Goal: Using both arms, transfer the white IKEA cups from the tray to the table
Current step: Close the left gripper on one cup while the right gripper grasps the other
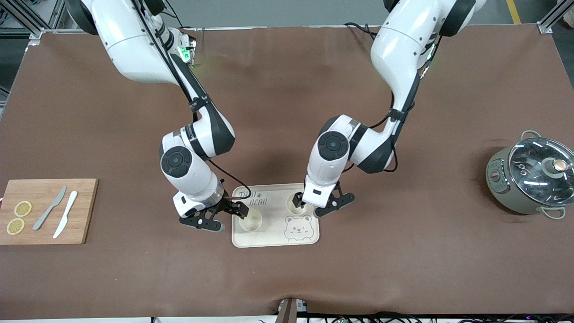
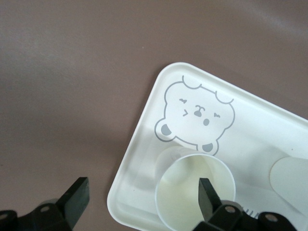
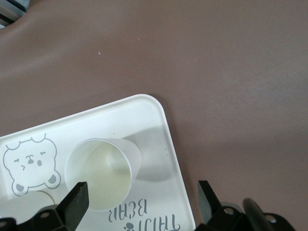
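Observation:
Two white cups stand upright on the cream bear tray (image 1: 309, 237). One cup (image 1: 251, 220) is nearer the front camera, toward the right arm's end. The other cup (image 1: 296, 207) is farther back. My right gripper (image 1: 223, 216) is open over the tray's edge. In the right wrist view, one fingertip (image 3: 77, 202) is at its cup's (image 3: 101, 171) rim and the other is over the table. My left gripper (image 1: 319, 202) is open. In the left wrist view, one fingertip (image 2: 207, 195) is over its cup's (image 2: 185, 197) mouth and the other is off the tray (image 2: 144, 144).
A wooden cutting board (image 1: 83, 211) with two lemon slices, a grey knife and a white knife lies at the right arm's end. A grey-green pot with a glass lid (image 1: 531, 177) stands at the left arm's end. Brown table cover lies all around the tray.

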Robot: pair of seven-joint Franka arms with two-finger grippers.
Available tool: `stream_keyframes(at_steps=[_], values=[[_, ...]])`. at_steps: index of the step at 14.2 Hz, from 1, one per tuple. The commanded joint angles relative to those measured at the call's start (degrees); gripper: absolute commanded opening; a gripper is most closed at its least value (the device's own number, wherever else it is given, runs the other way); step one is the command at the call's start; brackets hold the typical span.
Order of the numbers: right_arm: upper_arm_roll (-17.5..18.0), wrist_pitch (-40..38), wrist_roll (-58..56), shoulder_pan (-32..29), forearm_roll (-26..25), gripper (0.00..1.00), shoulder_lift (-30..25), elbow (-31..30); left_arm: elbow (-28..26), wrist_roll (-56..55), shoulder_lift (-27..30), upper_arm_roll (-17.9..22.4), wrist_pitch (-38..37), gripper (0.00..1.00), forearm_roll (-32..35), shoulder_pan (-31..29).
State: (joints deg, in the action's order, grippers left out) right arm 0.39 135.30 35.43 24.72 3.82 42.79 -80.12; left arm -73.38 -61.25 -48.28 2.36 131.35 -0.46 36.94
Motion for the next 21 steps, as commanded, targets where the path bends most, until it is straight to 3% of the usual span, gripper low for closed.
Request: stream_keyframes(at_steps=[1,8,9,11,14,16,18,21], values=[[-0.65,1.36,1.13,0.94,-0.30,1.00,2.29,1.73,2.01,-1.50,-1.72,1.07,0.57,1.00,1.25,1.03],[-0.65,6.38,1.13,1.29,-0.22,1.00,5.90,1.73,1.93,-5.27,-4.27,2.82,5.05,1.00,1.25,3.23],[-0.65,7.25,1.13,1.29,-0.22,1.00,6.34,1.73,1.92,-5.54,-4.27,2.74,5.14,0.90,1.25,3.31],[-0.65,9.10,1.13,1.82,-0.30,1.00,7.39,1.73,1.92,-5.98,-4.10,2.74,5.14,0.57,1.16,3.32],[-0.65,9.28,1.13,1.91,-0.30,1.00,7.66,1.99,1.92,-7.30,-4.10,2.82,5.75,0.20,1.25,3.40],[-0.65,9.28,1.04,1.91,-0.30,0.98,7.66,2.08,1.92,-7.30,-3.92,3.09,5.67,0.01,1.25,3.40],[-0.65,9.19,0.96,1.91,-0.30,0.67,7.66,2.08,1.92,-7.30,-3.57,3.09,5.76,0.00,1.25,3.23],[-0.65,9.19,0.96,1.91,-0.22,0.41,7.66,2.17,1.92,-7.22,-2.61,3.17,5.67,0.00,1.25,2.79]])
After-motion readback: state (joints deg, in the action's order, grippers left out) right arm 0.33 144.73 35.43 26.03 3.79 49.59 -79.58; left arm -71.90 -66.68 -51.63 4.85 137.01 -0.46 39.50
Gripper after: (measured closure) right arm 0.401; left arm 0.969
